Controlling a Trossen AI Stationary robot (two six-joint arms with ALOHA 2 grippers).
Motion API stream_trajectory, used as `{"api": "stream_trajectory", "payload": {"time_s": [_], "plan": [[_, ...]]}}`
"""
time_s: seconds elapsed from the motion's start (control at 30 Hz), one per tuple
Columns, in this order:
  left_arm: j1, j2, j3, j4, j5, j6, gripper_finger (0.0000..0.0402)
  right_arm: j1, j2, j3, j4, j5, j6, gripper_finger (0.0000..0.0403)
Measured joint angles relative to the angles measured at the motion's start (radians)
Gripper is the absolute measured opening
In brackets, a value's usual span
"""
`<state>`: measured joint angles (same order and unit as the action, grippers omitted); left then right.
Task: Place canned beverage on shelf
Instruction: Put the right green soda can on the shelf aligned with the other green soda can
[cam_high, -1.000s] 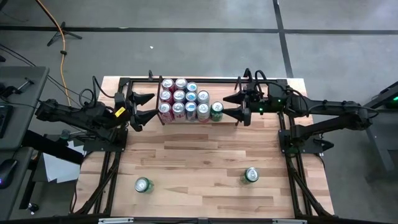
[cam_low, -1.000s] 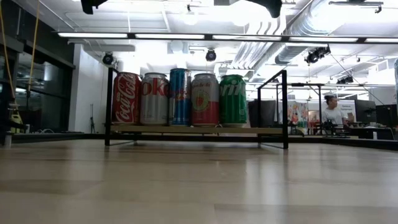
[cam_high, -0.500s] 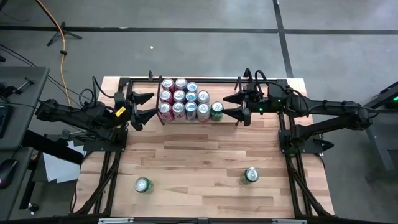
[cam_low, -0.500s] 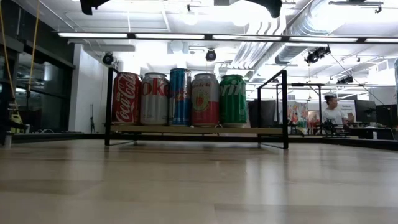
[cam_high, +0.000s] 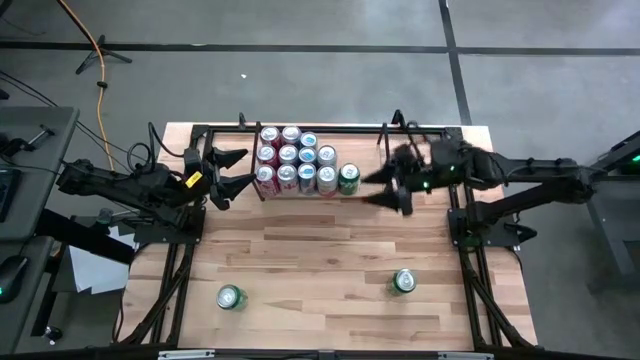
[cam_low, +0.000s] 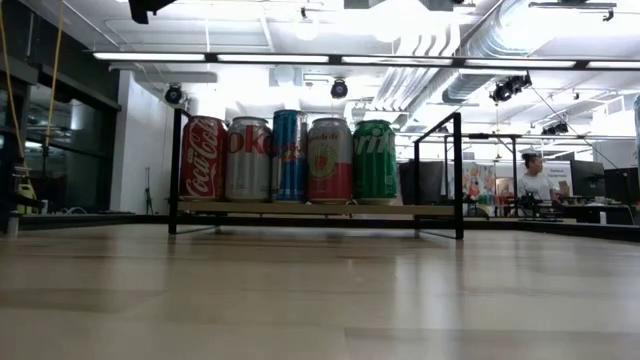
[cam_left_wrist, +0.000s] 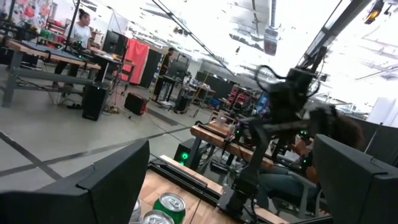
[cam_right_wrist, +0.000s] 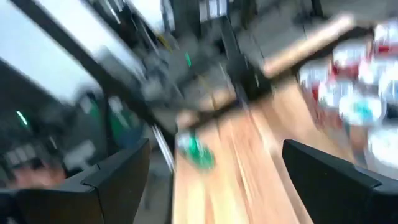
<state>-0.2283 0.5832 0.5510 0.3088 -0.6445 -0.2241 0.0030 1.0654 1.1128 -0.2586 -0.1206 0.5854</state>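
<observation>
The shelf (cam_low: 300, 209), a black rod rack on a wood base (cam_high: 365, 150), stands at the table's far middle and holds several cans (cam_high: 298, 160) upright, filling its left part. Two loose green cans stand upright on the table's near half, one left (cam_high: 231, 297) and one right (cam_high: 404, 281). My left gripper (cam_high: 240, 169) hovers open just left of the shelf, touching nothing. My right gripper (cam_high: 382, 188) hovers open at the shelf's right end, blurred, touching nothing. In the right wrist view its fingers (cam_right_wrist: 118, 180) frame a loose green can (cam_right_wrist: 196, 149) farther off.
A black frame (cam_high: 460, 230) runs along the table's left and right sides. The shelf's right part is bare wood. People and workbenches (cam_low: 535, 180) show in the room beyond the table.
My right gripper has shifted slightly at the shelf's right end toward the table's near edge and turned; it stays open. The cans and my left gripper have not moved.
</observation>
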Motion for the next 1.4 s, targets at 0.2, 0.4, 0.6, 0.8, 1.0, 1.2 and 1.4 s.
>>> {"api": "stream_trajectory", "payload": {"time_s": [0.2,0.4,0.6,0.8,1.0,1.2,1.4], "plan": [[-0.001,0.001,0.001,0.001,-0.004,0.0,0.0365,0.188,0.093,0.191,-0.605,0.1,0.112,0.0348],[0.0,0.001,0.001,0.001,-0.007,-0.007,0.0365,0.4,0.195,0.212,-0.81,0.047,0.258,0.0348],[0.0,0.001,0.001,0.001,-0.007,-0.004,0.0365,0.539,0.307,0.212,-0.87,0.048,0.047,0.0348],[0.0,0.001,0.001,0.001,-0.007,-0.003,0.0365,0.556,0.423,0.212,-0.883,0.084,-0.068,0.0348],[0.0,0.001,0.001,0.001,-0.007,-0.008,0.0365,0.564,0.516,0.212,-0.891,0.019,-0.089,0.0348],[-0.001,0.001,0.001,0.001,-0.007,-0.01,0.0365,0.583,0.58,0.212,-0.923,0.044,-0.097,0.0348],[-0.001,0.001,0.001,0.001,-0.007,-0.01,0.0365,0.594,0.631,0.212,-0.925,0.049,-0.094,0.0348]]}}
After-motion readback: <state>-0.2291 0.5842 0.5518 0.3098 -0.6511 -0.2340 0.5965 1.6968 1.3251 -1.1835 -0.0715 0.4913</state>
